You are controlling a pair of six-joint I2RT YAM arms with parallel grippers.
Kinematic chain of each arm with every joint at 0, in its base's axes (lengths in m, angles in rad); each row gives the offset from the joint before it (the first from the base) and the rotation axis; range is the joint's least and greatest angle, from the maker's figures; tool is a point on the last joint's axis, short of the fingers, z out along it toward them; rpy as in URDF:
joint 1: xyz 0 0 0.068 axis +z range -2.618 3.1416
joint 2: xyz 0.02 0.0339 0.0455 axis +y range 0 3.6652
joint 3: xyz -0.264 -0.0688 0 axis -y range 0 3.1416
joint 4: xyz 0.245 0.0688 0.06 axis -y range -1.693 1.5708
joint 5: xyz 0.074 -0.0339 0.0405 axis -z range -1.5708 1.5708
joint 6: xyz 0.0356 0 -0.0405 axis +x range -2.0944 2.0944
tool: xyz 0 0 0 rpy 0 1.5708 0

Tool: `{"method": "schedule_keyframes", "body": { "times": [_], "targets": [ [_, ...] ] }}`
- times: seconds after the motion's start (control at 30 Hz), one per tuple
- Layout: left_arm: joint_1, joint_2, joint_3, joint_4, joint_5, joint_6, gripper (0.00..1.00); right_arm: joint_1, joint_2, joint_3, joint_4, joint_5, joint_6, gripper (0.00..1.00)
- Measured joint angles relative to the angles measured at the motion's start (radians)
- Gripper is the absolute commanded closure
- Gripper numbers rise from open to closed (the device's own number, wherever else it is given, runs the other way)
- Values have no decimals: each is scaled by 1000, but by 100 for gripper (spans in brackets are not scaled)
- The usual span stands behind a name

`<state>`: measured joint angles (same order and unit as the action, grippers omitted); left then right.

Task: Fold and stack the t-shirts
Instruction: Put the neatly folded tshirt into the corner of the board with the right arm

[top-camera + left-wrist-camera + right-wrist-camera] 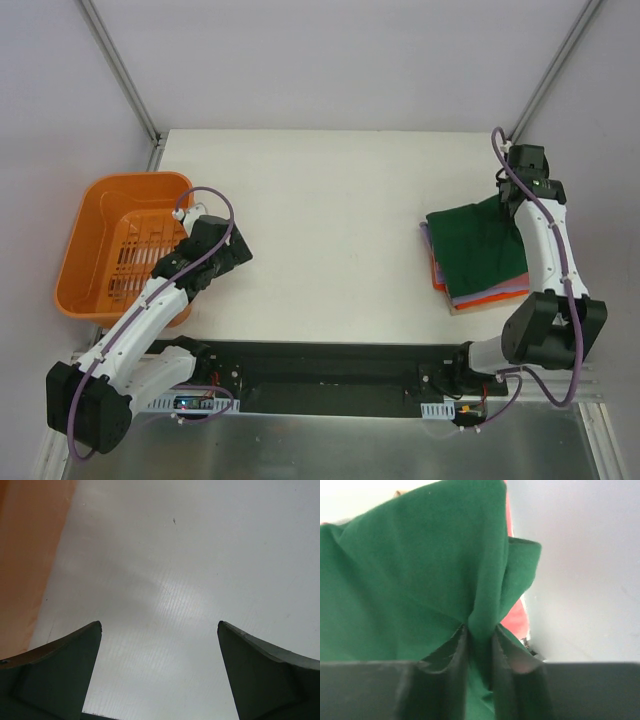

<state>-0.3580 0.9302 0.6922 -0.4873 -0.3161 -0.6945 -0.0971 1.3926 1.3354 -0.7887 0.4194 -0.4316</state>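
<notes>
While R gripper clamps a fold of dark green cloth t-shirt | shirt atop folded pink-red/lavender/orange cloth stack, R side of white tabletop | L gripper jaws wide apart, low over tabletop nr orange slotted plastic basket.

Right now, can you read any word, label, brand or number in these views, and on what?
None can be read.
The dark green t-shirt, the folded t-shirts under it, the orange basket and the table show no print.
The small circuit board at the near edge is too small to make out.
</notes>
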Motion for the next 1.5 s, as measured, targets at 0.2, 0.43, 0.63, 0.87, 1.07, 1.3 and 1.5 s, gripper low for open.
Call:
{"method": "schedule_keyframes", "body": {
  "times": [0.2,0.43,0.63,0.87,1.07,1.3,1.5],
  "targets": [
    [0,1,0,0,-3,0,1,-66,105,2,51,37,48,4],
    [0,6,1,-1,-2,0,1,-72,95,85,23,87,150,4],
    [0,-6,2,-2,24,0,1,-72,-133,39,49,-53,293,4],
    [0,-85,31,-10,109,0,1,-72,-575,-345,307,-618,433,4],
    [0,-154,30,-12,153,2,1,34,-665,-638,492,-1014,487,4],
    [0,-198,-56,7,205,4,1,376,-601,-854,651,-1034,456,4],
    [0,-249,-140,41,256,3,1,426,-484,-1012,869,-978,479,4]
  ]
}}
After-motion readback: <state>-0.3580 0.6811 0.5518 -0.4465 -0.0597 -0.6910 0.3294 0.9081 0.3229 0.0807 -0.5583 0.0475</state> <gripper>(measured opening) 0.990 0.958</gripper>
